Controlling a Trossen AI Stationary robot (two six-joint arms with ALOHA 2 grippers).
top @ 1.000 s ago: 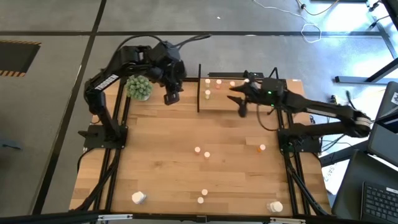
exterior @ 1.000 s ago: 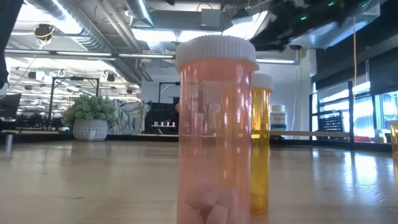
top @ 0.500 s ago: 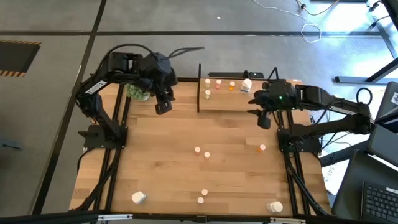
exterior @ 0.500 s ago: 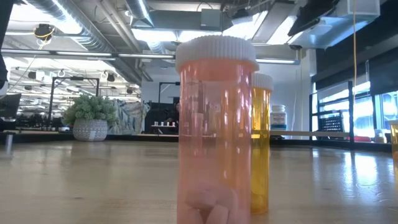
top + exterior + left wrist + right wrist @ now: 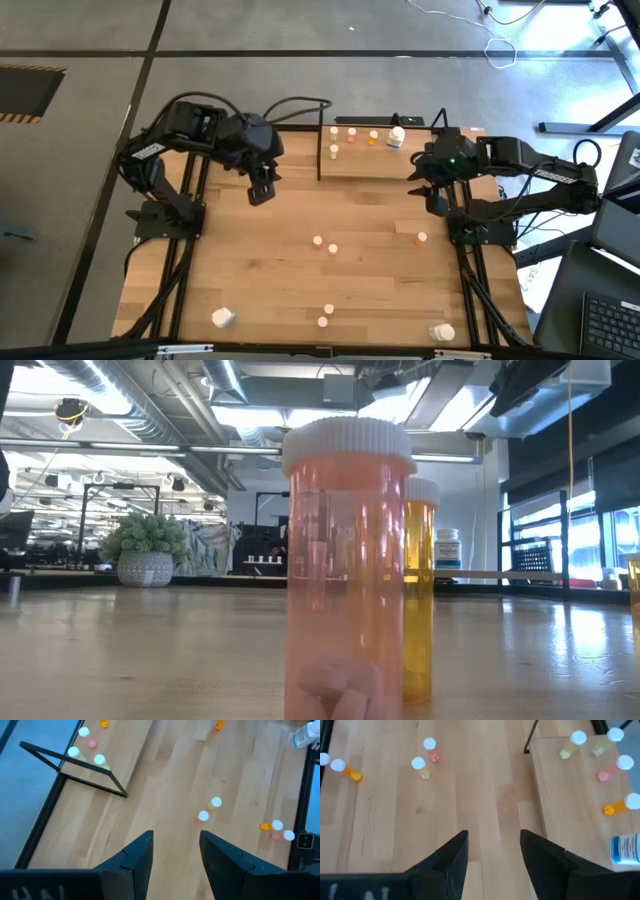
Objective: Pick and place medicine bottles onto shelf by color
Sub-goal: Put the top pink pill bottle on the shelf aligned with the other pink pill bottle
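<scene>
Both hands gape, empty — left hand (image 5: 259, 190) and right hand (image 5: 437, 199) flank the shelf (image 5: 400, 158); two medicine bottles (image 5: 325, 244) sit mid-table (image 5: 260, 270), close together.

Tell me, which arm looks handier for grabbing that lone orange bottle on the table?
Probably the right: its gripper hangs open just shelf-side of the orange bottle, while the left gripper hovers open far across the table.

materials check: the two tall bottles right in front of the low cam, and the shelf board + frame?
Pinkish bottle: looks like translucent tinted plastic, since tablets show through; white ribbed cap, likely opaque plastic. Amber bottle behind it: same look.
Shelf: light board with wood grain, matte, though whether solid or laminate is unclear. Its thin black uprights look like painted metal.
</scene>
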